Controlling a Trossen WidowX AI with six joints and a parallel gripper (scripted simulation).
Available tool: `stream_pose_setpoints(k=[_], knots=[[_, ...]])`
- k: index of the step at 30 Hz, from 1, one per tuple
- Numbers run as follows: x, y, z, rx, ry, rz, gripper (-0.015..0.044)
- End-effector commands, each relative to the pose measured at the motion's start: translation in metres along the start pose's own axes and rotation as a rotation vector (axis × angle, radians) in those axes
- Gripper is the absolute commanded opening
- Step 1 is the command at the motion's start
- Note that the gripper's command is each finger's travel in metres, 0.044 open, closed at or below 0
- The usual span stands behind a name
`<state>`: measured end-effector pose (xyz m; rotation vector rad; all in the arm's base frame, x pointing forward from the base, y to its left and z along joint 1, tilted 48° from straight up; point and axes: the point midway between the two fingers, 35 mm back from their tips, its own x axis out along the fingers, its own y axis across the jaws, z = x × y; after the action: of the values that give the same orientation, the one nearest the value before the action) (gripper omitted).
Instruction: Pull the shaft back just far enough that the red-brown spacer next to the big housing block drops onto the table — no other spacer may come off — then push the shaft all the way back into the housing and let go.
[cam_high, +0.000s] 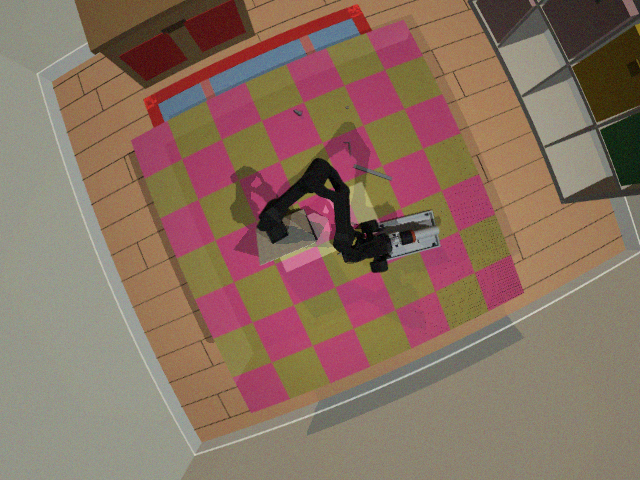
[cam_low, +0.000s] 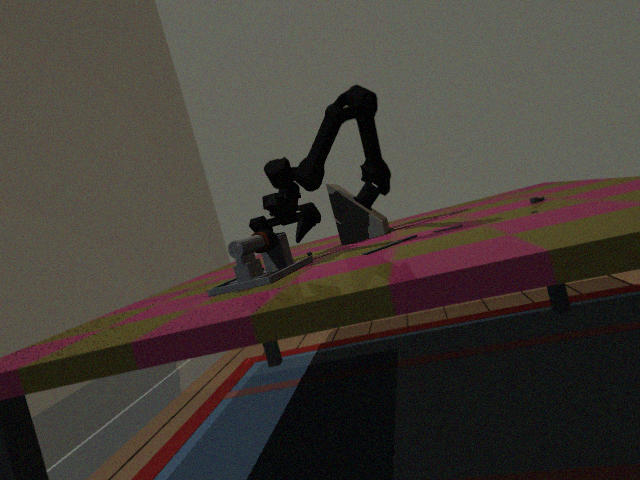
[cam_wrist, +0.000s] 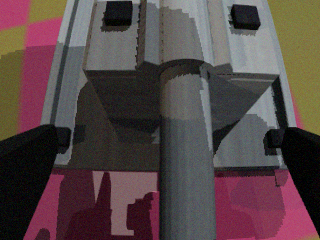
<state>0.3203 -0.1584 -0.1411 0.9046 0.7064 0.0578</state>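
Observation:
The grey shaft (cam_wrist: 187, 175) runs lengthwise over a pale grey base (cam_high: 419, 246) (cam_low: 242, 285) (cam_wrist: 60, 105) and through a notched grey block (cam_wrist: 112, 55) in the wrist view. A red-brown ring (cam_high: 412, 236) (cam_low: 266, 239) sits around the shaft line; a dark piece (cam_high: 406, 237) is beside it. A thick pale cylinder (cam_low: 242, 246) stands on a support at the far end. My gripper (cam_wrist: 172, 137) (cam_low: 279, 232) is open and empty, its fingers wide on either side of the shaft without touching it. The shaft's near end is out of the wrist view; contact between ring and blocks cannot be told.
A loose grey rod (cam_high: 372, 172) (cam_low: 390, 244) lies on the checkered table (cam_high: 289, 294). A small dark piece (cam_high: 297, 112) (cam_low: 536, 199) and a thin bent piece (cam_high: 348, 146) lie farther off. My arm's wedge-shaped mount (cam_low: 354, 224) stands behind the gripper.

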Motion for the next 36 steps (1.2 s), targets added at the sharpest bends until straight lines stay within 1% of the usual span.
stream_pose_setpoints(k=[1,28,36], knots=[[0.0015,-0.0008,0.0030,-0.003,-0.006,-0.003,0.0440],[0.0020,-0.0025,0.0049,-0.003,-0.006,-0.003,0.0440],[0.0015,-0.0011,0.0023,-0.002,-0.003,0.000,0.0230]])
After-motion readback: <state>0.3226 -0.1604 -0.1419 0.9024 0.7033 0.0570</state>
